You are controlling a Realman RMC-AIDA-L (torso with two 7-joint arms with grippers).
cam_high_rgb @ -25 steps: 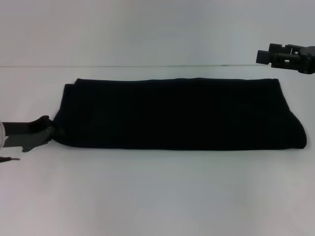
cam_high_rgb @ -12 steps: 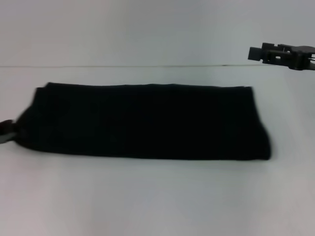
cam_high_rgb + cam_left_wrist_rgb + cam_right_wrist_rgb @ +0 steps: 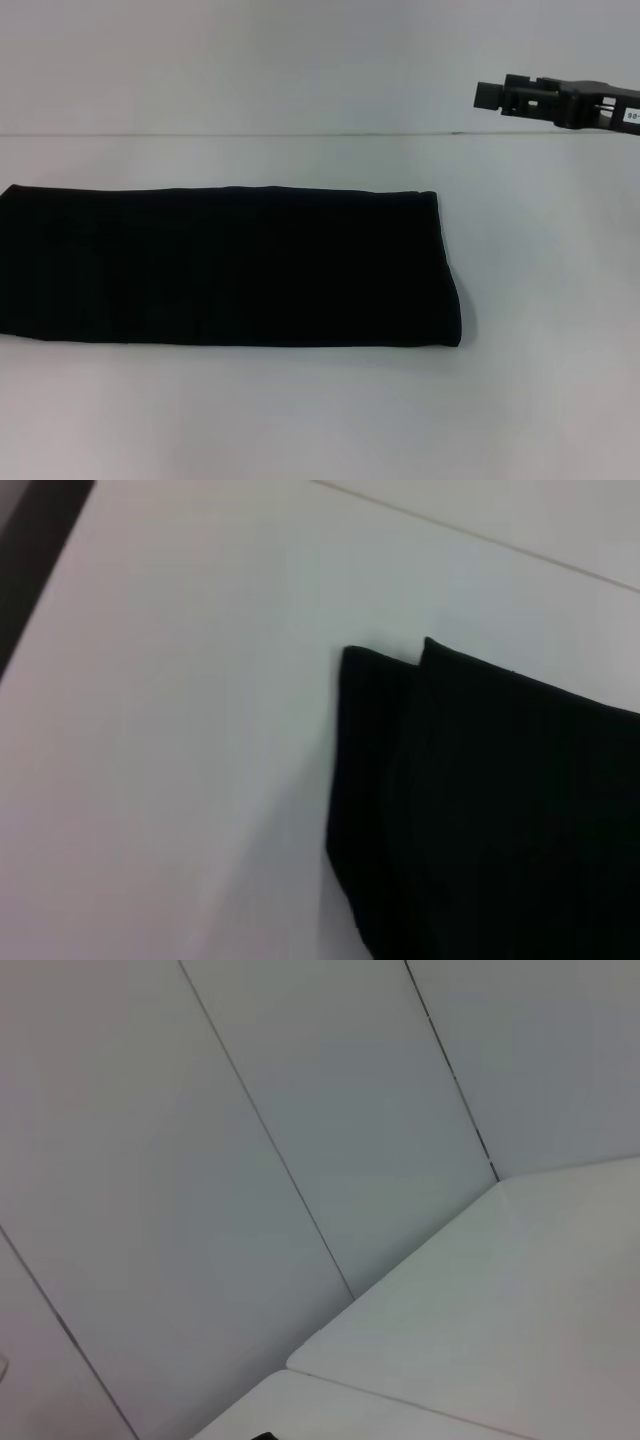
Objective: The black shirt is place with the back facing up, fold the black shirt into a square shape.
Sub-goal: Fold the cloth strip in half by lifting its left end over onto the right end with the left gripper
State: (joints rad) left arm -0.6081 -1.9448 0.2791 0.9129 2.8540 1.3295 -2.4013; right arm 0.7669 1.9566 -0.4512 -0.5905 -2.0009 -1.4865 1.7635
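While the black shirt (image 3: 225,265) lies as a long folded band at 9 o'clock on the table (image 3: 320,420), squaring remains. Right gripper (image 3: 485,94) raised at 2 o'clock, jaws: can't tell.

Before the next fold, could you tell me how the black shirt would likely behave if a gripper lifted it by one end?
The black shirt would probably droop rather than stay flat, since it lies as a long soft folded band on the table. Its stacked layers, stepped at one corner in the left wrist view, might slide apart. It looks light, so a push would likely bunch it.
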